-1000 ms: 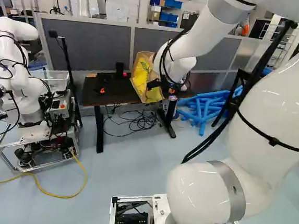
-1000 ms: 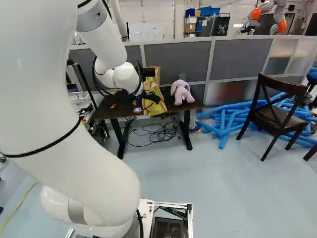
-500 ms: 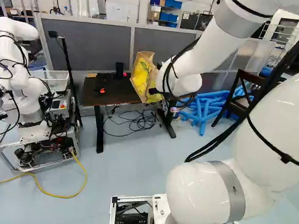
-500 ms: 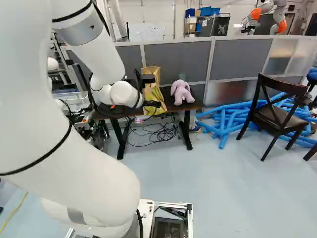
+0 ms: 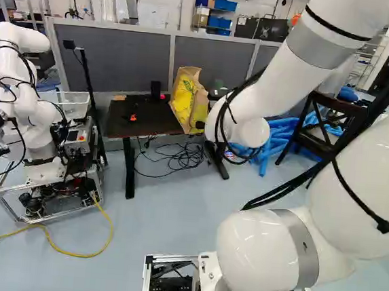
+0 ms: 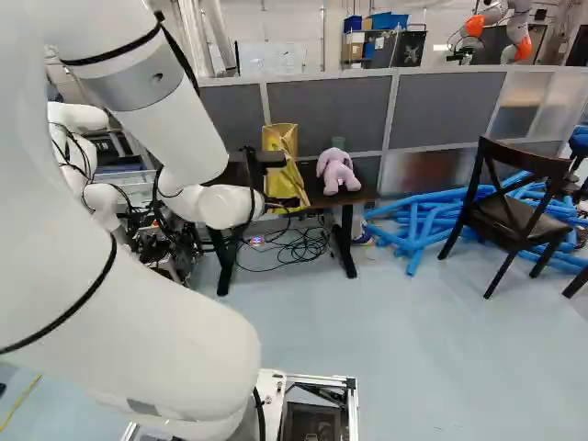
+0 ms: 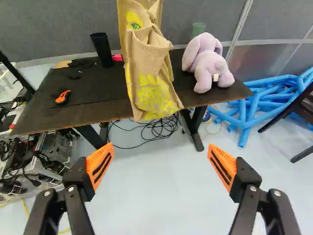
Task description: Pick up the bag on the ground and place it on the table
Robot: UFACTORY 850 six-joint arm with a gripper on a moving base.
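I see my arm (image 5: 283, 71) has just drawn back from the bench (image 5: 142, 124); the bag (image 7: 151, 73) stays there, its foot poking past the front edge. My jaws stand wide, empty; I judge the placing done, if precarious.

Bag (image 7: 146, 73), tan with yellow print, creased; roughly upright on the table, lower end overlapping its front edge. Table (image 7: 98, 110), dark-topped, black-legged; standing level.
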